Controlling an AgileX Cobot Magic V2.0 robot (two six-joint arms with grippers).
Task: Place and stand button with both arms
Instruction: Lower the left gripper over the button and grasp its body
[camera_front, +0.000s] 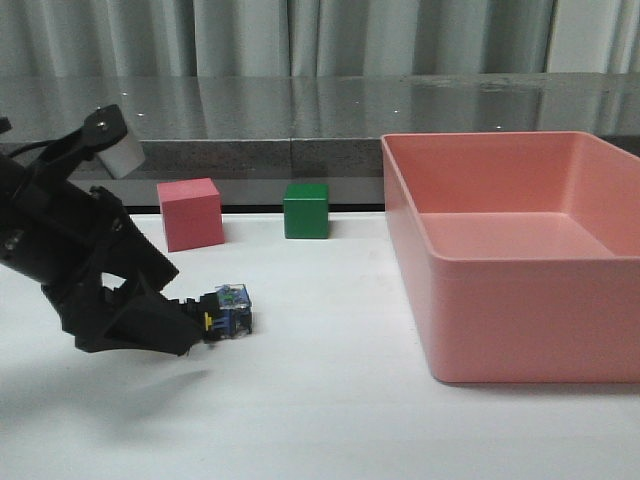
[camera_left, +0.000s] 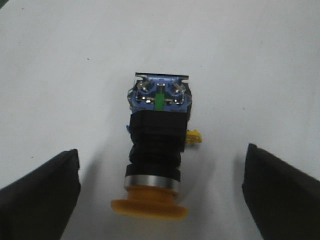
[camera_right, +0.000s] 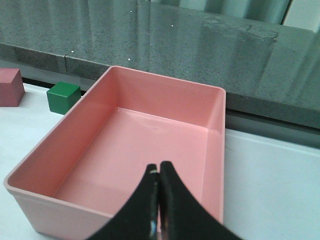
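On the table (camera_front: 330, 400), button (camera_front: 228, 311) lying sideways, pink cube (camera_front: 190, 213), green cube (camera_front: 306, 210), bin (camera_front: 500, 270) apart

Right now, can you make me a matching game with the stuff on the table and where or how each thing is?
Things:
1. button
2. green cube
3. pink bin
4. right claw

States:
A. pressed shut, above the bin
B. lying on its side between open claw fingers
C. empty, on the table's right side
D. next to the pink cube

Pairs: 1-B, 2-D, 3-C, 4-A
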